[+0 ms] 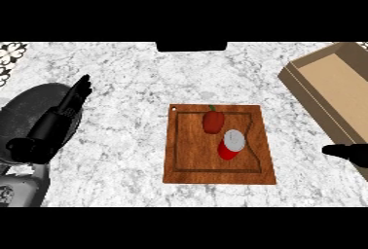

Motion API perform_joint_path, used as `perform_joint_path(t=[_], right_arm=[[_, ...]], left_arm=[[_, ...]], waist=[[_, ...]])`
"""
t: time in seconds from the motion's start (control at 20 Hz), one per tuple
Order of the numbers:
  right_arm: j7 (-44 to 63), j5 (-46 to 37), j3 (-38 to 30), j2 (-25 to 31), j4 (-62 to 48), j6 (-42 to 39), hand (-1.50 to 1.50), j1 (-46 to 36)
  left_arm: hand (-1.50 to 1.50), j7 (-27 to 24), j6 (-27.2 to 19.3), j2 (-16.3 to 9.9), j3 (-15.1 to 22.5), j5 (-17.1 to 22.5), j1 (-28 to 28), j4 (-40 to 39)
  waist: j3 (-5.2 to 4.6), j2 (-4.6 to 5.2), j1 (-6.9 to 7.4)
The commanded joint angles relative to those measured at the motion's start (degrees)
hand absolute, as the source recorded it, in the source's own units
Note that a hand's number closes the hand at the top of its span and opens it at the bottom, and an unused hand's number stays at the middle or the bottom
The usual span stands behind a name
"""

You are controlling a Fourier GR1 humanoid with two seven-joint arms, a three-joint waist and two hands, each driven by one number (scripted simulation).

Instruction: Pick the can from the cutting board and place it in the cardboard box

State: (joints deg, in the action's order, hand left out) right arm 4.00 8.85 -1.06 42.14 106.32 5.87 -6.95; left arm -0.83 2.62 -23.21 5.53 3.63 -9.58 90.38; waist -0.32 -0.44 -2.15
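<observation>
At far left we see our left hand (68, 109) resting open, fingers straight, holding nothing. On the cutting board (188, 160) the can (231, 144) lies beside a red pepper (212, 121). Our right hand (345, 152) shows partly; we cannot tell its fingers. The cardboard box (316, 92) sits rightmost.

I see one board (188, 168), one can (231, 144), one red pepper (212, 121), one box (327, 80), and my two hands (72, 104) (345, 151).
</observation>
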Motion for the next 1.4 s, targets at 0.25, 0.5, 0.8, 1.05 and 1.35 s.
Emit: perform_joint_path(t=[0.25,0.5,0.8,1.05,1.35], right_arm=[[-3.49,-16.46,5.06,5.34,8.79,-2.75,-1.50,5.58],[9.89,-19.47,9.34,12.67,13.29,-11.48,-1.50,0.99],[28.10,-20.49,20.45,15.17,22.39,-22.41,-1.50,-7.10],[46.26,-19.12,28.24,10.40,24.85,-29.77,-1.50,-18.01],[61.54,-18.29,37.76,-2.24,18.05,-35.57,-1.50,-27.43]], left_arm=[[0.00,1.50,1.93,0.48,2.03,-2.10,-1.49,4.13],[0.00,-3.71,1.71,2.17,2.31,-4.17,-2.36,-2.42],[0.00,-2.54,2.35,2.21,2.16,-4.60,-5.15,-3.09],[0.00,-1.98,2.71,2.70,2.38,-4.75,-4.35,-1.69],[0.00,-4.02,5.02,1.04,-0.61,-3.68,-5.15,-4.32]], waist=[[0.33,0.19,1.85],[0.14,0.51,2.19],[0.05,0.55,3.26],[0.03,0.44,4.06],[0.10,0.46,3.62]])
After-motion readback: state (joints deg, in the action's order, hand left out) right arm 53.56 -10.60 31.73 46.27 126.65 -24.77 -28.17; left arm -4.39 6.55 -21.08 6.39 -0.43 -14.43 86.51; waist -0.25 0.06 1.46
